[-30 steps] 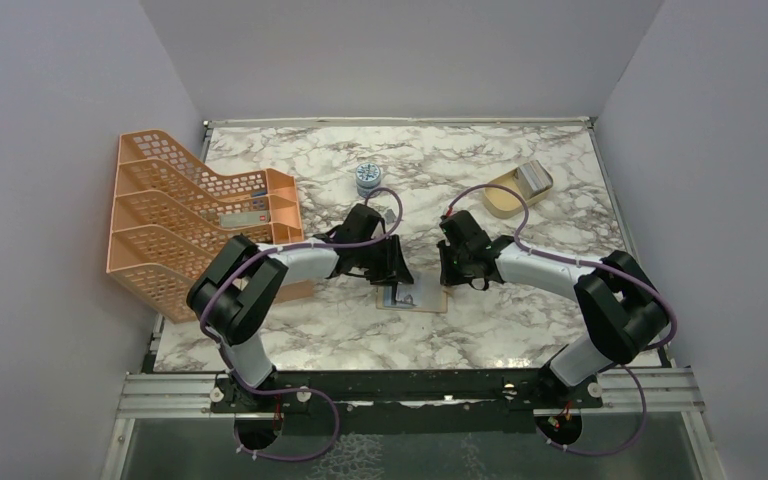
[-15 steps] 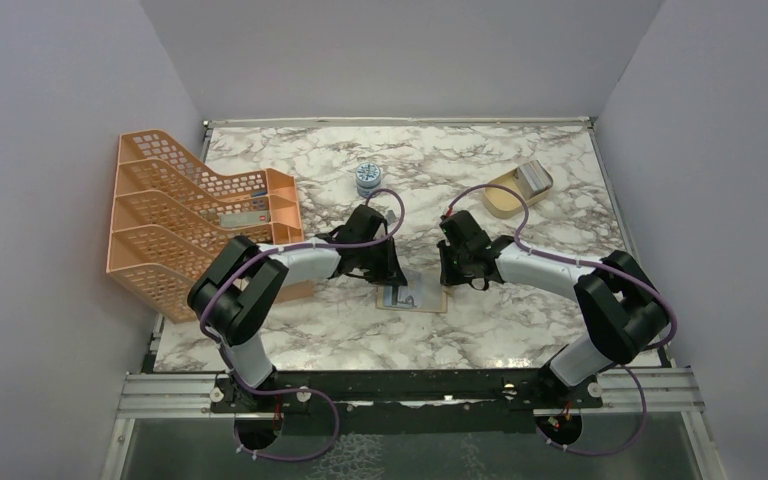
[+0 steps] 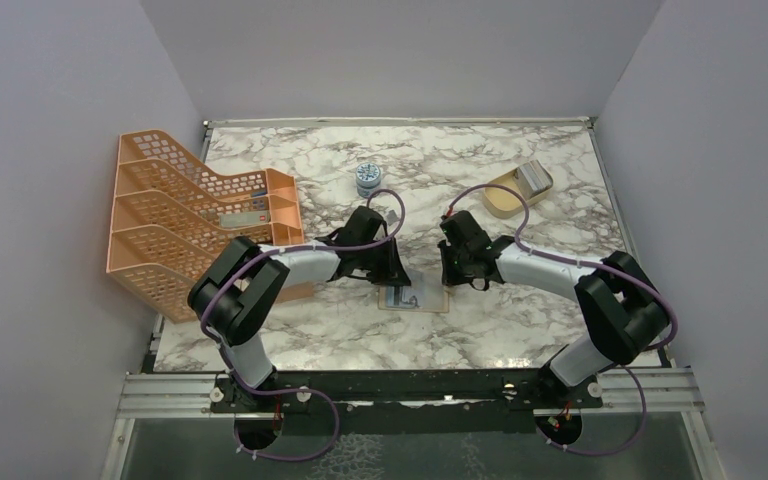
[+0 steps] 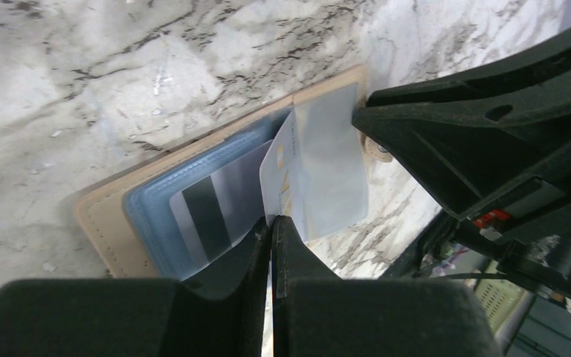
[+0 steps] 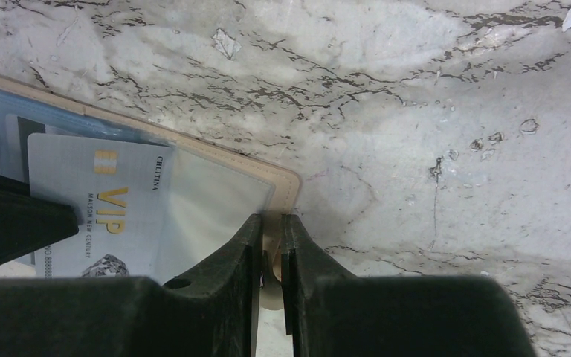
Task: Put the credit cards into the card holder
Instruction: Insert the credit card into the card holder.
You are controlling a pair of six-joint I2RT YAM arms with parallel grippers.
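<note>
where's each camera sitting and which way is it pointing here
Top external: above and behind the bases, looking down at the table; left arm and right arm meet over the card holder.
Left wrist: looks down past the left gripper, shut on the VIP card.
Right wrist: looks down past the right gripper, clamping the holder's edge.
Shared: both wrists see that card and holder.

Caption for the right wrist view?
Right tool pinches the open card holder's edge; left tool holds a VIP card partly under its clear pocket.
</note>
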